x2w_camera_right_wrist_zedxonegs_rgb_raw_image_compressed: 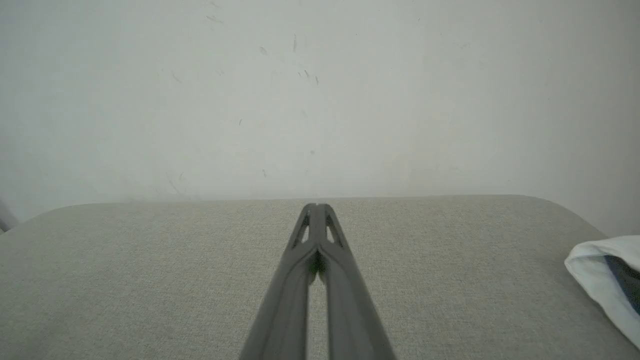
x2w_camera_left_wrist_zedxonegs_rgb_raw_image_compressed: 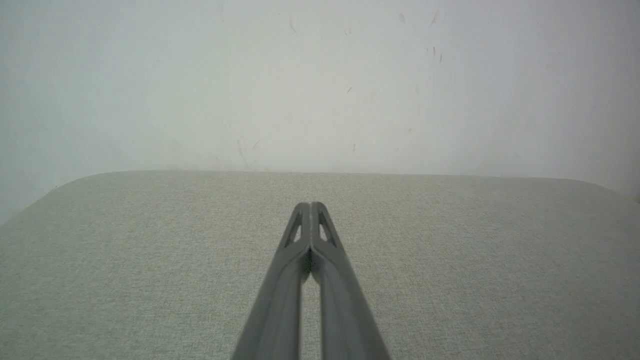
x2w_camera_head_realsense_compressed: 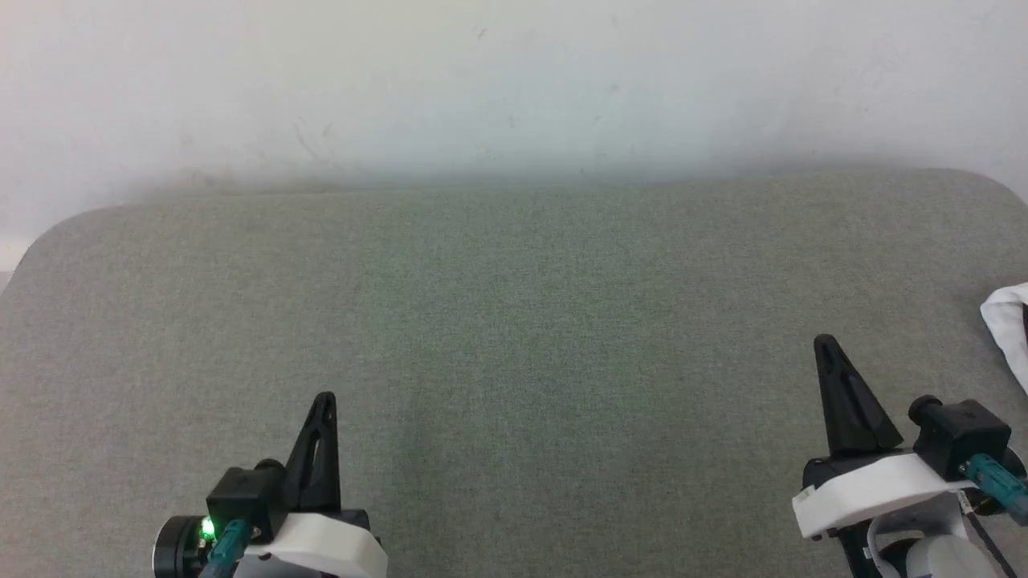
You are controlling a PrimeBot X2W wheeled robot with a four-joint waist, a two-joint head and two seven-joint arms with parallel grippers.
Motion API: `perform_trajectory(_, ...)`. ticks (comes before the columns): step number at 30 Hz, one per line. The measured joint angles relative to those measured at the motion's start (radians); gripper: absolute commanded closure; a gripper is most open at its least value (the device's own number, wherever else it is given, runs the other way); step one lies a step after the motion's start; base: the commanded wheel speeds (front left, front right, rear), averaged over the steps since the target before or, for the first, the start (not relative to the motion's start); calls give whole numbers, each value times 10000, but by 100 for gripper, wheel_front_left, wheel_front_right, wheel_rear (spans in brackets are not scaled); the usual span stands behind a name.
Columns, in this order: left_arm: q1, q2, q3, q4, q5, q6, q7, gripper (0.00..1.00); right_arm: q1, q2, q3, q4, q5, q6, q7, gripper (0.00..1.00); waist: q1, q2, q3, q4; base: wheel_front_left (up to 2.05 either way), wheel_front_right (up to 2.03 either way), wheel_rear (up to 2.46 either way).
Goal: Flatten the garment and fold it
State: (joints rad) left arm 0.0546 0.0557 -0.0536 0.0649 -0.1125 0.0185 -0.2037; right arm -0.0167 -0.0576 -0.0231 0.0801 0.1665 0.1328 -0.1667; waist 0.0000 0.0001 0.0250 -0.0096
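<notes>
Grey-green fabric surface (x2w_camera_head_realsense_compressed: 514,305), both claws closed and empty.
Near: left claw (x2w_camera_head_realsense_compressed: 324,400) low left, fingers pressed together; right claw (x2w_camera_head_realsense_compressed: 826,341) low right, same. Farther: garment (x2w_camera_head_realsense_compressed: 1008,321), a white fold, at the surface's right edge, apart from right claw. White wall (x2w_camera_head_realsense_compressed: 514,80) behind.

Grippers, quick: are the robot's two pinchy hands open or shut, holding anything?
Left gripper, two long dark fingers: shut, empty.
Right gripper, two long dark fingers: shut, empty.

My left gripper (x2w_camera_head_realsense_compressed: 324,399) sits low on my left side, its two long dark fingers pressed together and pointing forward. My right gripper (x2w_camera_head_realsense_compressed: 826,343) reaches slightly farther forward on my right, fingers likewise closed tip to tip.
</notes>
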Motion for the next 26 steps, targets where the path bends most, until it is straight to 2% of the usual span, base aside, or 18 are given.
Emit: perform_trajectory(26,-28,0,132,-150,263,-13,541,100,1,4,56,-194,-443,0,431,100,0,0,-66,26,0,0,0)
